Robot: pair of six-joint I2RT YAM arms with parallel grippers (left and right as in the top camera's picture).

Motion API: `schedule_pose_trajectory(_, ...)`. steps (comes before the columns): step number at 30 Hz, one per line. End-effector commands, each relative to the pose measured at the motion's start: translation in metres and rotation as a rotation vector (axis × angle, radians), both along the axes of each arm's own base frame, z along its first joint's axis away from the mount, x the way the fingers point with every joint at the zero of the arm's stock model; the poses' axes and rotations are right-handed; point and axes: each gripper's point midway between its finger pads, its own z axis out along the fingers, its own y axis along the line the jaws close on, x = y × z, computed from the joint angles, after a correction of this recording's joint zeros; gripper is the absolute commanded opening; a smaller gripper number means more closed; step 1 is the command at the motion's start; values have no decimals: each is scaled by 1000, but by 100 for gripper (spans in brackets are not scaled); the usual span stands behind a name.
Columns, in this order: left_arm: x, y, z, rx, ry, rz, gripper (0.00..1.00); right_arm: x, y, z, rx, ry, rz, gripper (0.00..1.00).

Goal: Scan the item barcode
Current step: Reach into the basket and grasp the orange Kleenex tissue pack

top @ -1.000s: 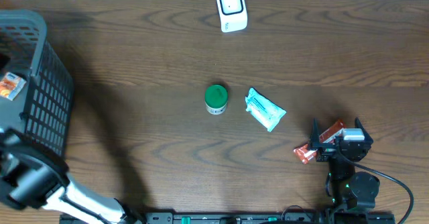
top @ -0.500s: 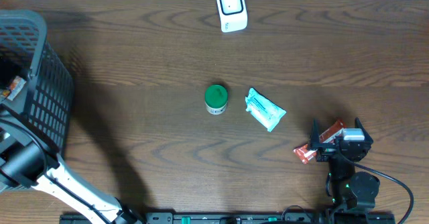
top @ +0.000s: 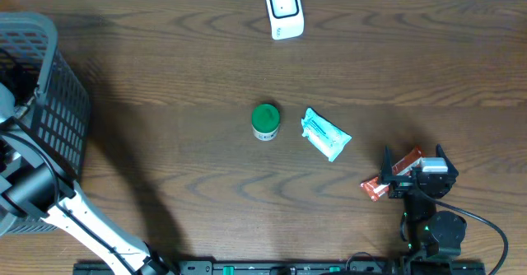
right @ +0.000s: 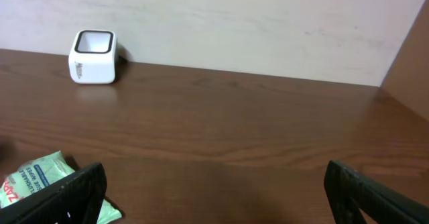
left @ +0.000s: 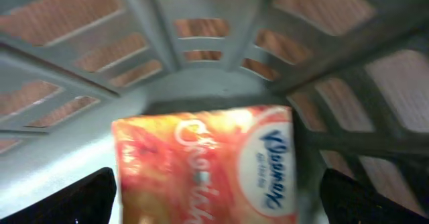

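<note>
An orange and white packet (left: 201,163) lies on the floor of the grey mesh basket (left: 201,9), filling the left wrist view. My left gripper (left: 214,200) hangs open right over it, one finger on each side, not touching it. From overhead the left arm (top: 33,184) shows, reaching into the basket (top: 58,94). The white scanner (top: 284,10) stands at the table's far edge. My right gripper (top: 413,156) rests open near the front right, with nothing between its fingers (right: 74,190).
A green-lidded can (top: 265,121) and a teal packet (top: 325,134) lie mid-table. A red-orange packet (top: 377,186) lies under the right gripper. The scanner (right: 93,56) and the teal packet (right: 40,177) also show in the right wrist view.
My left arm has swung further into the basket and lower, and now covers the orange packet that showed from overhead. The right arm has not moved.
</note>
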Motion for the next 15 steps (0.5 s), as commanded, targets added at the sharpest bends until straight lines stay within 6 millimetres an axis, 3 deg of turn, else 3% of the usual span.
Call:
schedule_pose_trajectory(1,-10,5,-16,13,52,37,97,0,0,-1,12,4,-1,99)
schedule_pose_trajectory(15,-8,6,-37,6,60,37,97,0,0,-1,12,4,-1,99)
